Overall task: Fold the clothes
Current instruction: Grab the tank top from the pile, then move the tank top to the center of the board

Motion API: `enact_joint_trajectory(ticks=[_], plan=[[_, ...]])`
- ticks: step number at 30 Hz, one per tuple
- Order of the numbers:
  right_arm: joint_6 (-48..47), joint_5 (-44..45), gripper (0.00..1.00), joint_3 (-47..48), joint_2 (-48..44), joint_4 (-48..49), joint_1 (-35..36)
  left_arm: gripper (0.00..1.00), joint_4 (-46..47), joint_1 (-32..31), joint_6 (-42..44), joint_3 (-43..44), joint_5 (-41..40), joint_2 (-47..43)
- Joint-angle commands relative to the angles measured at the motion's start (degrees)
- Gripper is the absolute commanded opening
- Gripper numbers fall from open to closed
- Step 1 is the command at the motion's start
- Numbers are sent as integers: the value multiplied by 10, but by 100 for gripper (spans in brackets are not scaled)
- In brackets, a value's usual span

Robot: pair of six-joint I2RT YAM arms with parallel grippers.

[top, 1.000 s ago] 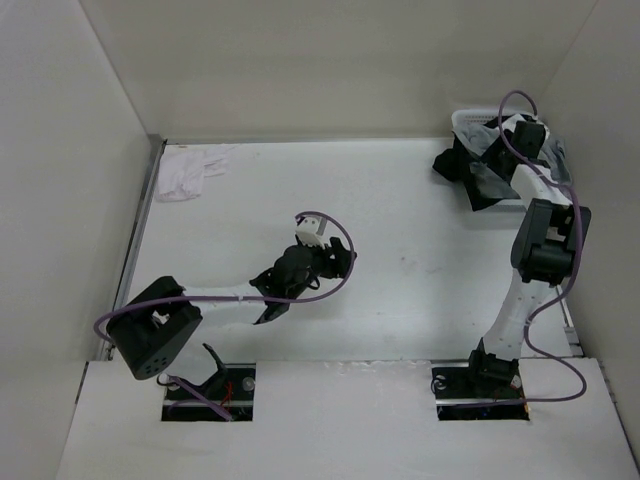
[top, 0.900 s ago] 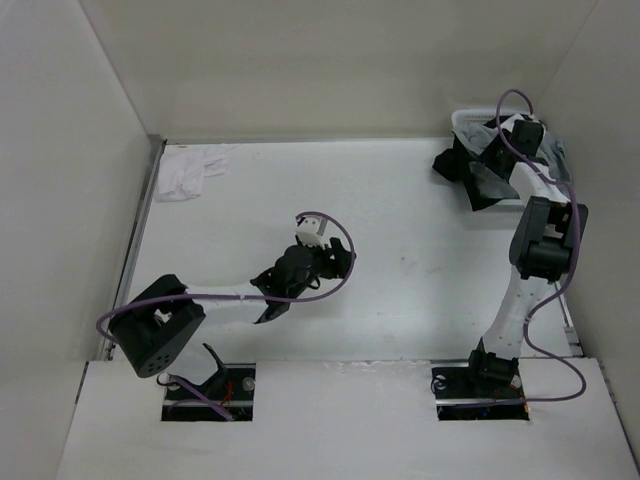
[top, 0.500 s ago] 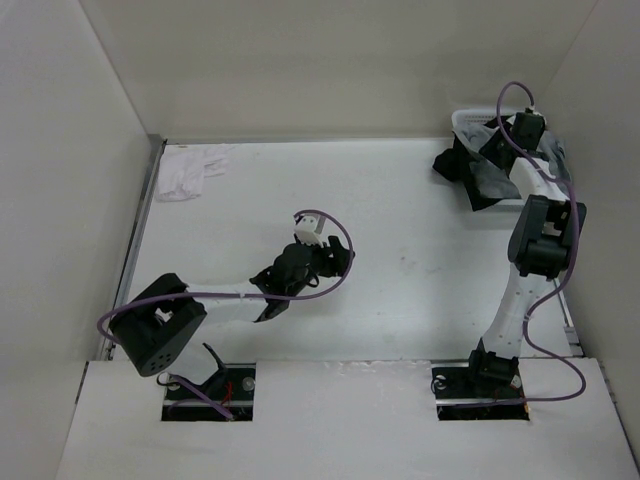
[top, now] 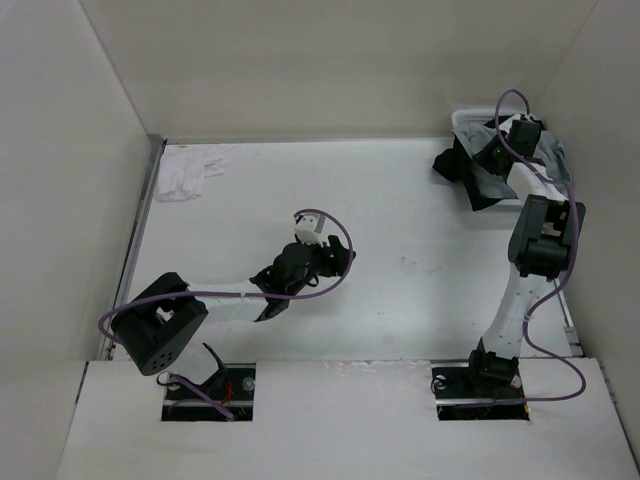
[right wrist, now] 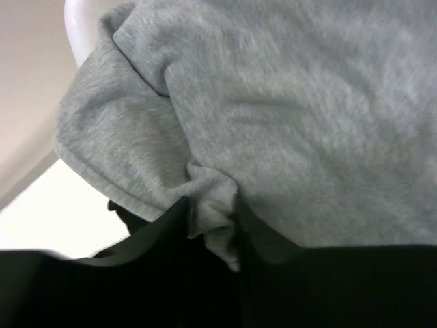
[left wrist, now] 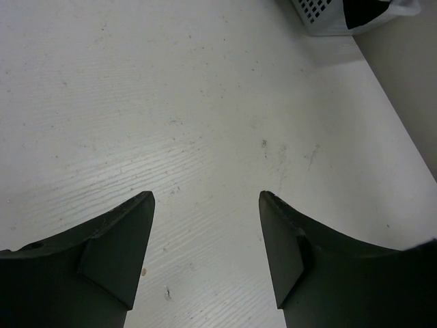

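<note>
Top external view: from the near edge of the white worktop, the left arm reaches toward the middle. Its left claw hangs wide open over bare surface and holds nothing. The left wrist camera shows both dark fingers spread well apart above the scuffed white top. Farther back, the right arm stretches to the far right corner, where the right claw is down in a white basket heaped with clothing. Black garments spill over the basket's left side onto the worktop. Seen from the right wrist, the grey garment, a soft heather knit, lies bunched in the basket and fills most of the frame. The right claw's fingers are drawn in on a small fold of it, with the fabric pinched between them. At the far left corner, well apart from both arms, a small white cloth lies crumpled.
</note>
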Motion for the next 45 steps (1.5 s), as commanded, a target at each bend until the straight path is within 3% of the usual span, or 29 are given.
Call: enact_joint_trajectory(ticks=[1, 5, 12, 17, 18, 23, 26, 29, 33, 36, 38, 42, 45], plan=[[30, -30, 24, -12, -18, 38, -1, 61, 32, 2, -6, 3, 12, 7], [33, -7, 12, -37, -60, 70, 2, 61, 32, 2, -7, 4, 15, 9], [47, 99, 8, -138, -235, 181, 14, 61, 38, 2, -15, 3, 20, 12], [57, 128, 7, -132, -366, 206, 52, 61, 47, 5, -21, -1, 28, 8], [51, 118, 6, -92, -407, 192, 84, 61, 47, 7, -24, -2, 28, 5], [-19, 76, 6, 75, -442, 104, 223, 60, 33, 43, -69, -6, 34, -11], [-137, 95, 8, 171, -451, 29, 388, 60, -9, 106, -125, -25, 54, -87], [-170, 98, 10, 132, -469, -11, 483, 60, -41, 156, -158, -49, 67, -169], [-137, 108, 8, -94, -510, 13, 569, 61, -127, 254, -197, -102, 71, -316], [-103, 124, 5, -215, -513, 70, 584, 62, -204, 330, -212, -129, 76, -396], [-78, 117, 3, -230, -507, 83, 557, 61, -214, 340, -204, -135, 86, -411], [-69, 96, 1, -178, -483, 94, 510, 60, -204, 324, -200, -133, 83, -386], [-75, 90, 1, -86, -435, 104, 501, 59, -195, 326, -193, -125, 71, -340]])
